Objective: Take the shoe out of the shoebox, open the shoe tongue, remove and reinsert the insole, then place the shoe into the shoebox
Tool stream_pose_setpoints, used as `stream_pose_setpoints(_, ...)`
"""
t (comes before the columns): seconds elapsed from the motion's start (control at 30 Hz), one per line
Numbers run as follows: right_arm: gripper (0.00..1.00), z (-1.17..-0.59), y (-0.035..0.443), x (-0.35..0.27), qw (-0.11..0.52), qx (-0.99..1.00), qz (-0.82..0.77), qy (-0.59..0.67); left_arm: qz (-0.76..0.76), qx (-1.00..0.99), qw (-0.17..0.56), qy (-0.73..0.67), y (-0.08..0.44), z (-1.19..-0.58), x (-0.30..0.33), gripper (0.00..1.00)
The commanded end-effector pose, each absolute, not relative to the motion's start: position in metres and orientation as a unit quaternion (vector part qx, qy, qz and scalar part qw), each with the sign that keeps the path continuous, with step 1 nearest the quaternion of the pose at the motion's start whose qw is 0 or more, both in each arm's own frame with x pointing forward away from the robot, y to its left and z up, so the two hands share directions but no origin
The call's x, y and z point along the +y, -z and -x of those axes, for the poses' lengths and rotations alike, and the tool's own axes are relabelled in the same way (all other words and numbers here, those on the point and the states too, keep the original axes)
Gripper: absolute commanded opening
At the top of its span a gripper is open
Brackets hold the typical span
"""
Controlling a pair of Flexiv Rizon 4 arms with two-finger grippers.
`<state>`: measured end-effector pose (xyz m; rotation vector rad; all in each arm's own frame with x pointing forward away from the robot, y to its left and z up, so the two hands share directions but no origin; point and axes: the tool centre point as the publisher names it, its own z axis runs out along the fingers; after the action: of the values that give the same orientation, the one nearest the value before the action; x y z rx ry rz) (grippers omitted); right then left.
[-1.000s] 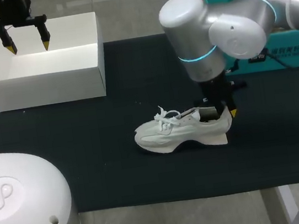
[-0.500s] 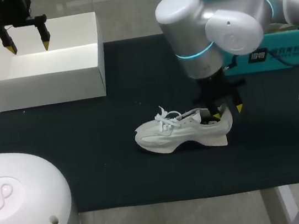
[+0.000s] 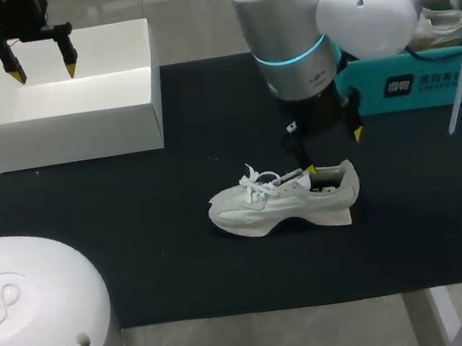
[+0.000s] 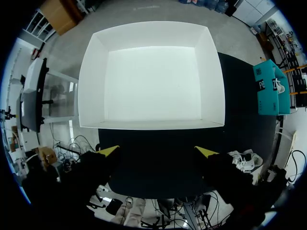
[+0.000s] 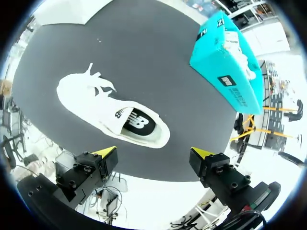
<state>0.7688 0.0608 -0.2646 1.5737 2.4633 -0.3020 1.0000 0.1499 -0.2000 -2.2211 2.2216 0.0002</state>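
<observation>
Left hand spread wide; right hand likewise.

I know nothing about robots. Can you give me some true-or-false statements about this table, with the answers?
1. The shoe lies on the black mat, outside the white shoebox. True.
2. The right gripper is shut on the shoe. False: it is open, above the heel end.
3. The shoebox is empty. True.
4. The left gripper is shut. False: it is open and empty, above the shoebox.
</observation>
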Motion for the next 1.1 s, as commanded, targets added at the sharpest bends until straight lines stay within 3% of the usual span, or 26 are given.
stream_pose_setpoints(0.03,1.00,-0.7555,0.2383,0.0590,0.136,0.952,-0.272,0.017,0.707,0.707,0.000,0.000,0.2000,-1.0000,0.1499,1.00)
stream_pose_setpoints(1.03,1.00,-0.7555,0.2383,0.0590,0.136,0.952,-0.272,0.017,0.707,0.707,0.000,0.000,0.2000,-1.0000,0.1499,1.00)
stream_pose_setpoints(1.1,1.00,-0.7583,0.2421,0.0555,0.127,0.959,-0.253,-0.024,0.707,0.707,0.000,0.000,0.2000,-1.0000,0.1499,1.00)
